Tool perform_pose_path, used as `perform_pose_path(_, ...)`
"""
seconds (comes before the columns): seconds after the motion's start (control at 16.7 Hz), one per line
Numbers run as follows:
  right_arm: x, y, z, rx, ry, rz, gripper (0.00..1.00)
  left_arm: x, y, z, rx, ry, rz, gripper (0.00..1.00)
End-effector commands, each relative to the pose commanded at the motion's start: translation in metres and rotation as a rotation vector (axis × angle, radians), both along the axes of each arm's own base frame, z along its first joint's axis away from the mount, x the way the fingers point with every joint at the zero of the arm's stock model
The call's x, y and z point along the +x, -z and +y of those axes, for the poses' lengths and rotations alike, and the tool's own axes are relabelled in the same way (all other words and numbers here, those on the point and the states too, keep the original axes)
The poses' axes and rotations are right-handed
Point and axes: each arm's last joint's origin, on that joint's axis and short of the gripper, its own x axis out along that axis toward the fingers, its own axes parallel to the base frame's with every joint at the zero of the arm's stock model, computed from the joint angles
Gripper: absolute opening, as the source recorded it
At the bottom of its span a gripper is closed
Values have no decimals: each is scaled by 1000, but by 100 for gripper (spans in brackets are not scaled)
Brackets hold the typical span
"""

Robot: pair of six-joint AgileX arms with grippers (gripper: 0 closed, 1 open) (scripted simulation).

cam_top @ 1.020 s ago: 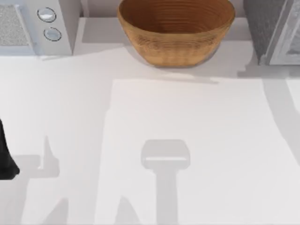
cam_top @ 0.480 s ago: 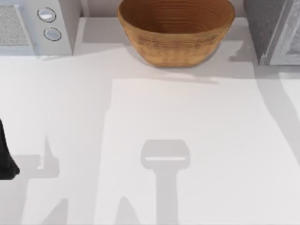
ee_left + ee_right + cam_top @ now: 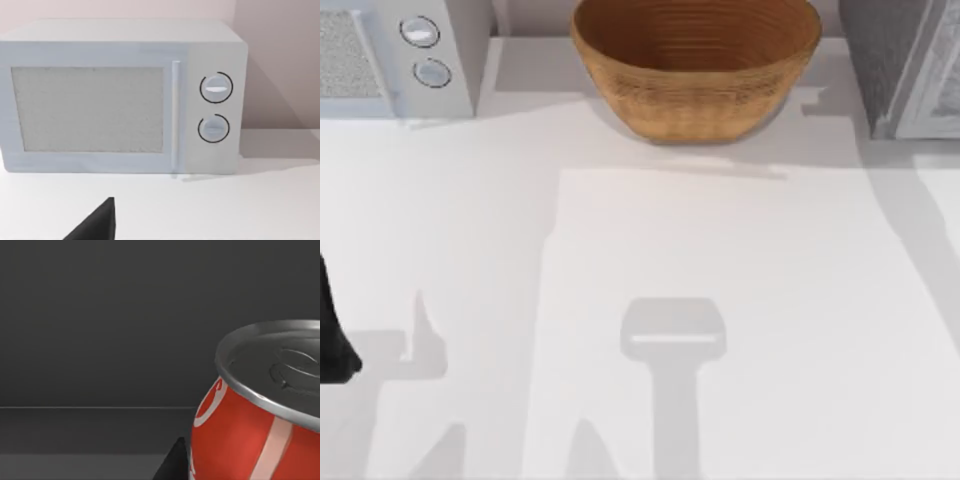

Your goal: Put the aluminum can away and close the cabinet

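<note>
The aluminum can [image 3: 250, 440], red with white lettering and a silver top, looms close and tilted in the right wrist view. My right gripper [image 3: 215, 467] is shut on it, and one dark finger [image 3: 172, 465] lies against its side. Behind the can are the dark inside walls and floor of the cabinet [image 3: 100, 315]. From above, the grey cabinet [image 3: 900, 60] stands at the table's back right corner with its door open. My left arm [image 3: 332, 345] is parked at the table's left edge, and one of its fingers [image 3: 97, 225] points toward the microwave.
A large woven basket [image 3: 695, 60] stands at the back middle of the table. A white microwave [image 3: 390, 50] with two dials sits at the back left, its door [image 3: 90, 110] shut. The white tabletop [image 3: 720, 260] carries only shadows.
The shadows at the foot of the cabinet and along the table's right side have shifted slightly. The left arm, basket and microwave have not moved.
</note>
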Motion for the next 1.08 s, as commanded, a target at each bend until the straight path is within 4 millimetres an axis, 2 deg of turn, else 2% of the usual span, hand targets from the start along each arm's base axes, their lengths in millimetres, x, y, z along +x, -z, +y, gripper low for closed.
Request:
perform_pose_path(0.36, 57, -17, 2, -1, 0, 0, 0, 0, 0, 0, 0, 0, 0, 100)
perform_pose_path(0.66, 102, -15, 0, 0, 0, 1, 0, 0, 0, 0, 0, 0, 0, 100)
perform_pose_path(0.9, 123, -8, -3, 0, 0, 0, 0, 0, 0, 0, 0, 0, 0, 100)
perform_pose_path(1.08, 127, -7, -3, 0, 0, 0, 0, 0, 0, 0, 0, 0, 0, 100)
